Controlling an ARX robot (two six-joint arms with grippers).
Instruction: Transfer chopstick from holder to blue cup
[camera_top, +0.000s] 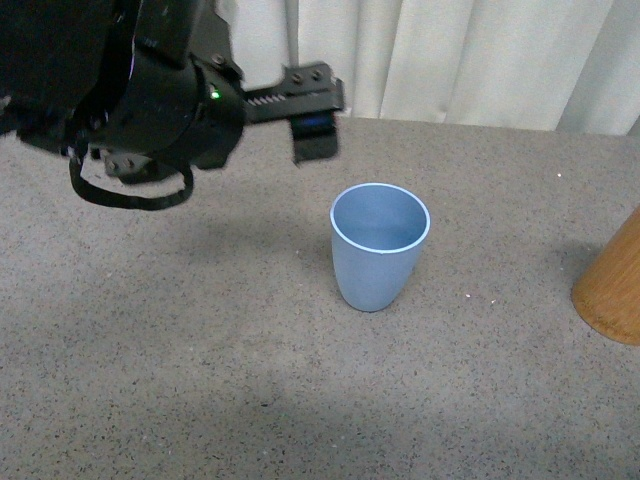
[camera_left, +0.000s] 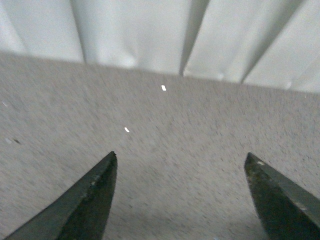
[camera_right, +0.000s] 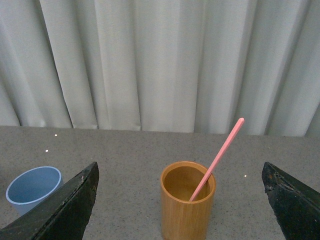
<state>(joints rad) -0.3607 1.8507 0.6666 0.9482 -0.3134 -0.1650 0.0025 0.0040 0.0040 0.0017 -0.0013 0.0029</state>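
The blue cup (camera_top: 380, 245) stands upright and empty mid-table. It also shows in the right wrist view (camera_right: 32, 187). The wooden holder (camera_top: 612, 290) is cut off at the front view's right edge. In the right wrist view the holder (camera_right: 187, 215) stands upright with one coral chopstick (camera_right: 220, 152) leaning out of it. My right gripper (camera_right: 180, 165) is open and empty, short of the holder, which sits centred between its jaws. My left gripper (camera_top: 314, 140) hovers open and empty above the table, behind and left of the cup. The left wrist view shows it (camera_left: 180, 156) over bare table.
The grey speckled table top (camera_top: 200, 350) runs back to a white pleated curtain (camera_top: 450, 50). A few small white specks (camera_left: 163, 88) lie on the table. The left arm's black body (camera_top: 130, 90) fills the front view's upper left.
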